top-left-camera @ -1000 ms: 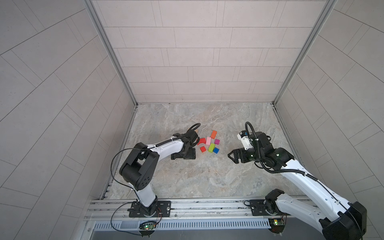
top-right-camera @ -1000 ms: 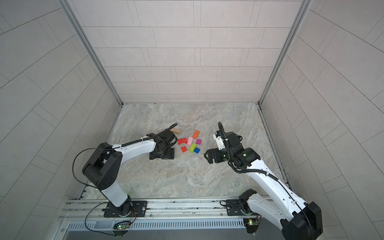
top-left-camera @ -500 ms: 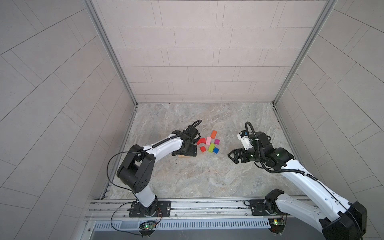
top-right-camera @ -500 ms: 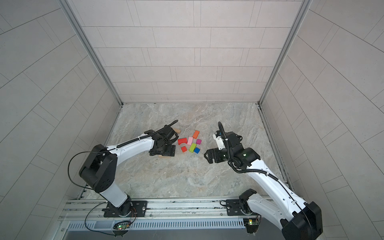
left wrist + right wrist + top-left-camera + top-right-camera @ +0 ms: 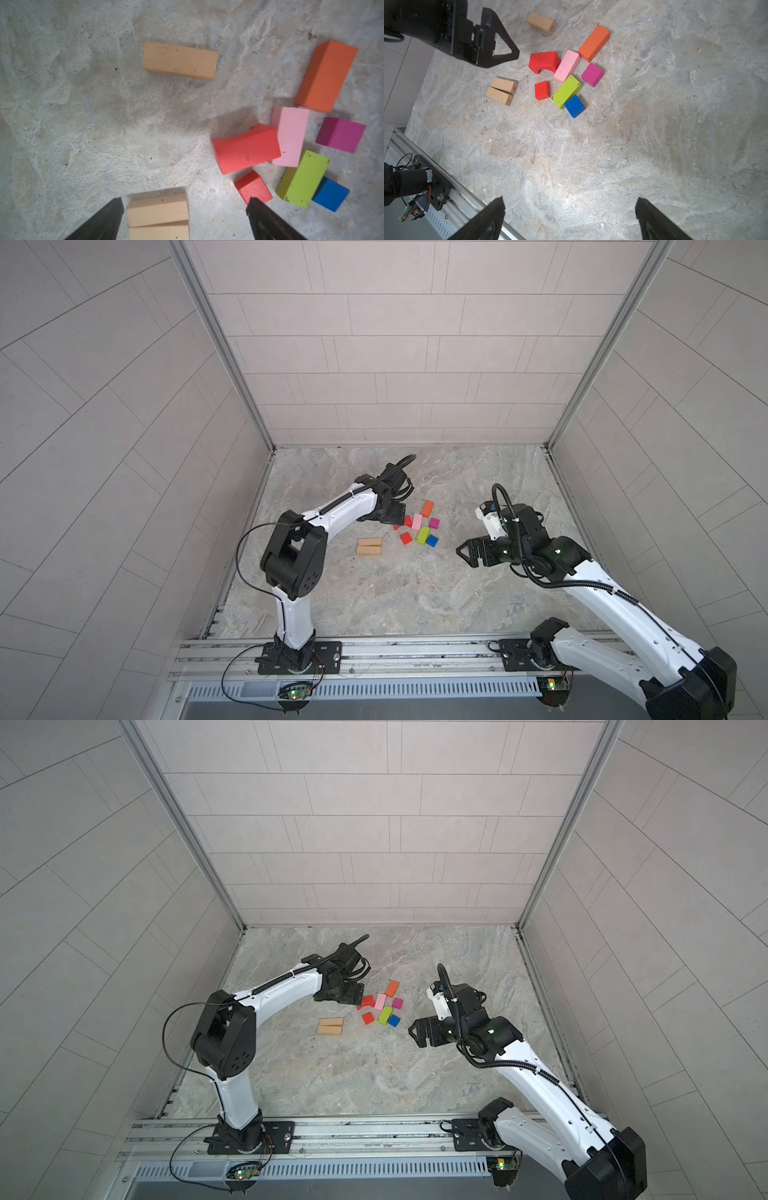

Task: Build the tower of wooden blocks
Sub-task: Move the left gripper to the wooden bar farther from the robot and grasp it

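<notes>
Broadly, the marbled stone tabletop [image 5: 374,597] carried everything, with the left arm [image 5: 332,514] reaching in over the far side of the wood blocks and the right arm [image 5: 590,585] held off to their right. The left gripper [image 5: 185,204] hung with its jaws spread wide and empty, just by the red arch [image 5: 544,61]. The right gripper [image 5: 570,202] was likewise wide apart and empty, well clear of the cluster. Every block lay flat on the stone. Two tan bars [image 5: 369,546] touched side by side, left of the coloured pieces, and a third tan bar [image 5: 542,23] lay alone farther back. The orange oblong [image 5: 427,508], pink oblong [image 5: 417,521] and lime oblong [image 5: 423,535] ran in a loose line. The pink one touched the arch. The magenta cube [image 5: 434,523], red cube [image 5: 406,538] and blue cube [image 5: 432,540] sat around them, blue against lime.
</notes>
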Controlling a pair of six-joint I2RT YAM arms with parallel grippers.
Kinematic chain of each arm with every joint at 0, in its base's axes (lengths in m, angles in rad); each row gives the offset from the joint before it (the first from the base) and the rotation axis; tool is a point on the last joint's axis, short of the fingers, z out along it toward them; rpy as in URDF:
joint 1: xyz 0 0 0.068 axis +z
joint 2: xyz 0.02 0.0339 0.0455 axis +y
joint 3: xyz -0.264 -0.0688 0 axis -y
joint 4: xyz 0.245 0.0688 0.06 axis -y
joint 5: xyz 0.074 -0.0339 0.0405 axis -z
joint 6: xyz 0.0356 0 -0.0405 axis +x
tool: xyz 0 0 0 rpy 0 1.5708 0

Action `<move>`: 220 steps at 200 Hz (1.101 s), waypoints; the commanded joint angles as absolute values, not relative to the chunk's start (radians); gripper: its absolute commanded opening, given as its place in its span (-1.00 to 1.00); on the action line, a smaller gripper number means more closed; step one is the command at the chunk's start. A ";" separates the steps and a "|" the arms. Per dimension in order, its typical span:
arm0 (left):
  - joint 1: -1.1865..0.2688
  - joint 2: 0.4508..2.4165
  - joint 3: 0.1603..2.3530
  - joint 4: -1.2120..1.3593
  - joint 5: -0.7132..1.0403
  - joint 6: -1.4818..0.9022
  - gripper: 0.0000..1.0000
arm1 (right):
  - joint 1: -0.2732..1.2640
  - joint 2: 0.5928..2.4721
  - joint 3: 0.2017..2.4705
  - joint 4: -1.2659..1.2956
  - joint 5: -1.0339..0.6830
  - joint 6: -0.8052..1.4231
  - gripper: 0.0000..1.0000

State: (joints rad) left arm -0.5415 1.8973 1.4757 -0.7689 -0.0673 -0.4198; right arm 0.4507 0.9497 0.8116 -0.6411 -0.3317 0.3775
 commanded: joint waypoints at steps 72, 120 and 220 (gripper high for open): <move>-0.466 2.123 1.747 -0.747 0.002 -0.282 1.00 | 0.449 0.945 0.848 -0.667 -0.330 0.372 0.99; -0.453 2.193 1.807 -0.724 -0.010 -0.239 1.00 | 0.449 0.936 0.859 -0.685 -0.328 0.367 0.99; -0.424 2.284 1.870 -0.703 -0.054 -0.206 1.00 | 0.449 0.934 0.881 -0.726 -0.303 0.341 0.99</move>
